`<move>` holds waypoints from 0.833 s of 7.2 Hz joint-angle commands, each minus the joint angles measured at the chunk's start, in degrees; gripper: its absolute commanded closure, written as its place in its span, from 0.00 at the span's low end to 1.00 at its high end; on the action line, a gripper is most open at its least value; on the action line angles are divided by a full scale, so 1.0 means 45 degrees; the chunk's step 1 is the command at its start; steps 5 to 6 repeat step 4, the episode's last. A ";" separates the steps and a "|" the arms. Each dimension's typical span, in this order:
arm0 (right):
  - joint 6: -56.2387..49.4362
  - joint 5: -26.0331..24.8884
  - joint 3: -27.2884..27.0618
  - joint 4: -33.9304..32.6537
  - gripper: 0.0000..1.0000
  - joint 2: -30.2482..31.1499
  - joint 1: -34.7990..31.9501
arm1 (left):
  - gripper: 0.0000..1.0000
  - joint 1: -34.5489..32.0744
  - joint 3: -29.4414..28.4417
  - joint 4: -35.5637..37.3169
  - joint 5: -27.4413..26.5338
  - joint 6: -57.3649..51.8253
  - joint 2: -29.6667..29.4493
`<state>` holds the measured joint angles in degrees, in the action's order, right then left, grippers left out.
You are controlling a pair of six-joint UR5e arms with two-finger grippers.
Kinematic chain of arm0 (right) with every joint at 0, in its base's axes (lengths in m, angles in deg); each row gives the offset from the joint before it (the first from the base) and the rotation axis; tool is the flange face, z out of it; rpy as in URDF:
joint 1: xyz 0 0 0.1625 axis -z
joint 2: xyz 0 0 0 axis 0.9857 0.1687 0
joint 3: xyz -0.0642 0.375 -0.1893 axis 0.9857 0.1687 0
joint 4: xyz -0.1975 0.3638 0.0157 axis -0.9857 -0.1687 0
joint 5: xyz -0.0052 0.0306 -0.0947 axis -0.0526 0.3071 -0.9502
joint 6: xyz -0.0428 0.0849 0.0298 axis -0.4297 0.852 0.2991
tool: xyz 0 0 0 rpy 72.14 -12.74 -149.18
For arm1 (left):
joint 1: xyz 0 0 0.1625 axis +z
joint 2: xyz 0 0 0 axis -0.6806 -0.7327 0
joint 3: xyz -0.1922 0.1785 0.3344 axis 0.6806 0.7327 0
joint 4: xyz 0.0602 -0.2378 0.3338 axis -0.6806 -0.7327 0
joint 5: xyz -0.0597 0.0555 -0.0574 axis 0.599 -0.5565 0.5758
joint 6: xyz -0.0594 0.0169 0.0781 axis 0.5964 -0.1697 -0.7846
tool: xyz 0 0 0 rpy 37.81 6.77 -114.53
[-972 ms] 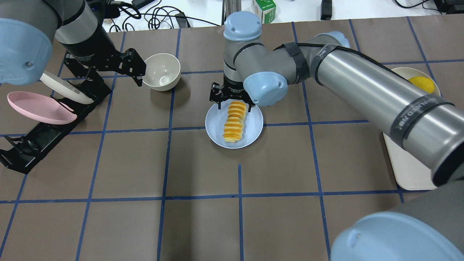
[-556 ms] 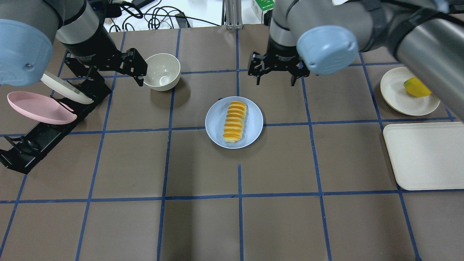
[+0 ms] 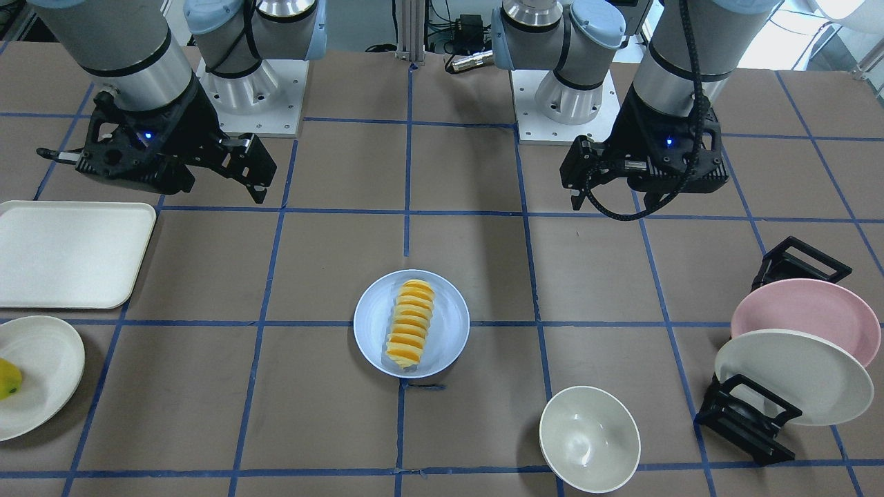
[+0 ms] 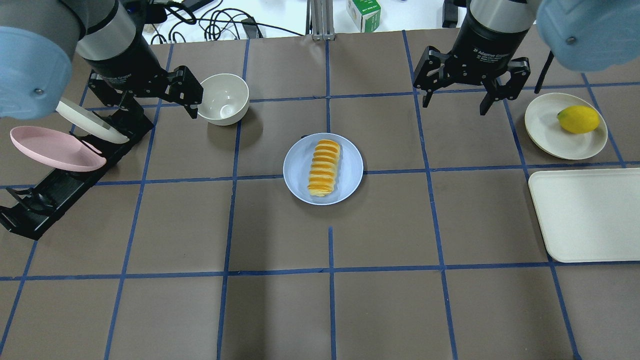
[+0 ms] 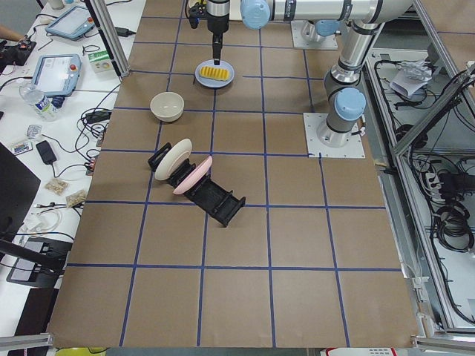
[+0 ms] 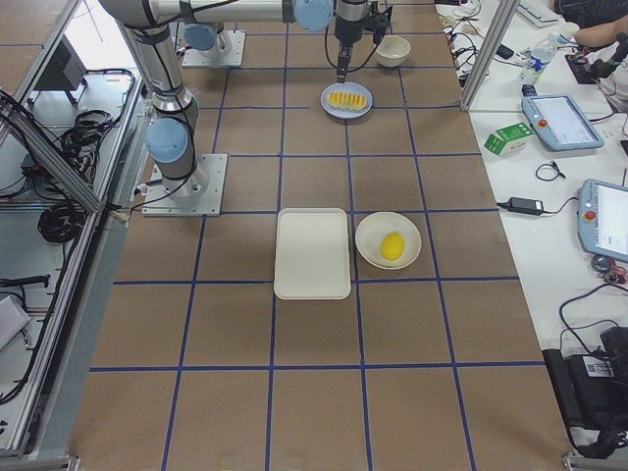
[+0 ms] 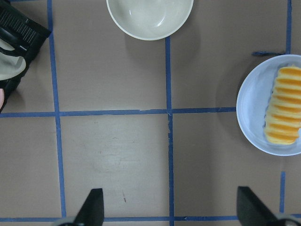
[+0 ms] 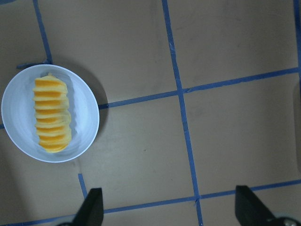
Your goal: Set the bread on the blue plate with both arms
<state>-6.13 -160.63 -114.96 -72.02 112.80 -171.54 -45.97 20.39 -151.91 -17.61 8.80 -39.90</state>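
The bread lies along the middle of the blue plate at the table's centre. It also shows in the front view, the left wrist view and the right wrist view. My right gripper is open and empty, raised above the table far to the plate's back right. My left gripper is open and empty, raised beside the cream bowl, well to the plate's left. Both wrist views show wide-apart fingertips with nothing between them.
A cream bowl stands at the back left. A black rack with a pink plate and a white plate is at the left edge. A cream plate with a yellow fruit and a cream tray are at the right.
My right gripper has risen from the bread's far end and drawn back to the right, open and empty. The bread stays on the blue plate. The left arm has not moved.
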 commanded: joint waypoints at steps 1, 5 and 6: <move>-0.0057 -0.0067 -0.0040 0.0077 0.00 0.0129 0.0046 | 0.00 0.0000 0.0020 0.0000 -0.0032 -0.0019 -0.0012; 0.0021 -0.0340 -0.0079 0.0116 0.00 0.0148 0.0026 | 0.00 0.0000 0.0000 0.0000 -0.0032 -0.0019 0.0007; 0.0021 -0.0340 -0.0079 0.0116 0.00 0.0148 0.0026 | 0.00 0.0000 0.0000 0.0000 -0.0032 -0.0019 0.0007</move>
